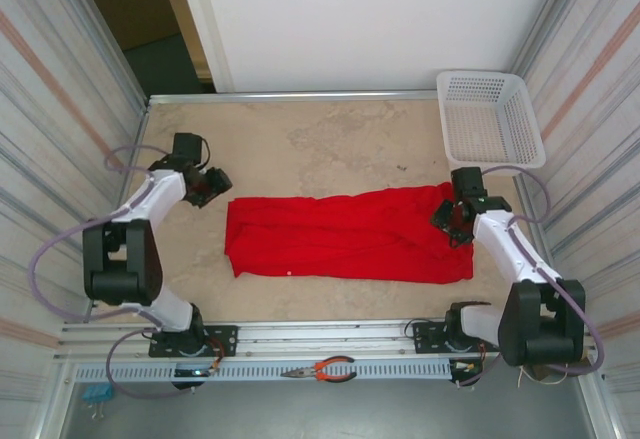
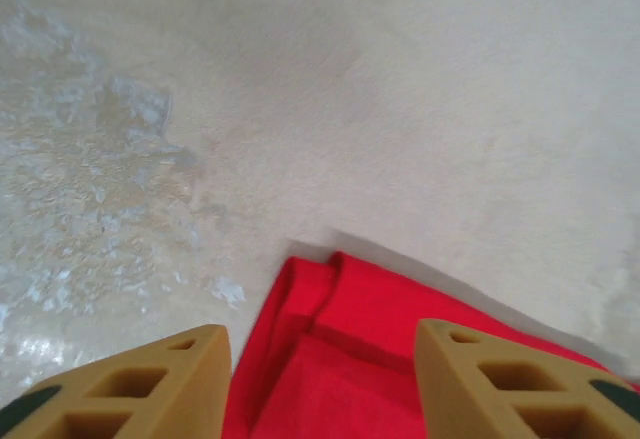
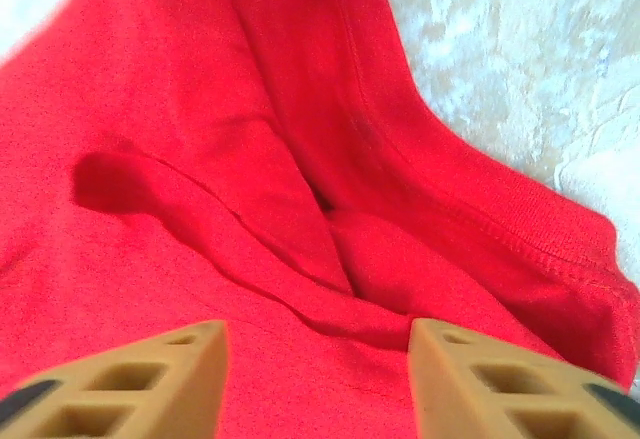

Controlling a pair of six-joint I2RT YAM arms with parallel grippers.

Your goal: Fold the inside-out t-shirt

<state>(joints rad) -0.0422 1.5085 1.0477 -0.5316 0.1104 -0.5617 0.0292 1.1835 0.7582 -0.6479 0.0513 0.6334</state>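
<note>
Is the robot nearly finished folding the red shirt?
About halfway, it looks. Done: the shirt lies flat on the table as a long band, with layers doubled over. In hand: nothing is gripped; the left gripper is open at the band's left end, and the right gripper is open over its right end. Left: folding the band end to end into a small pile.

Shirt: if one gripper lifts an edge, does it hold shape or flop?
Likely floppy: the shirt lies in soft folds, so a lifted edge should drape. Probably light: thin cloth. Pushed, it'd likely bunch, not slide, on the matte table.
</note>
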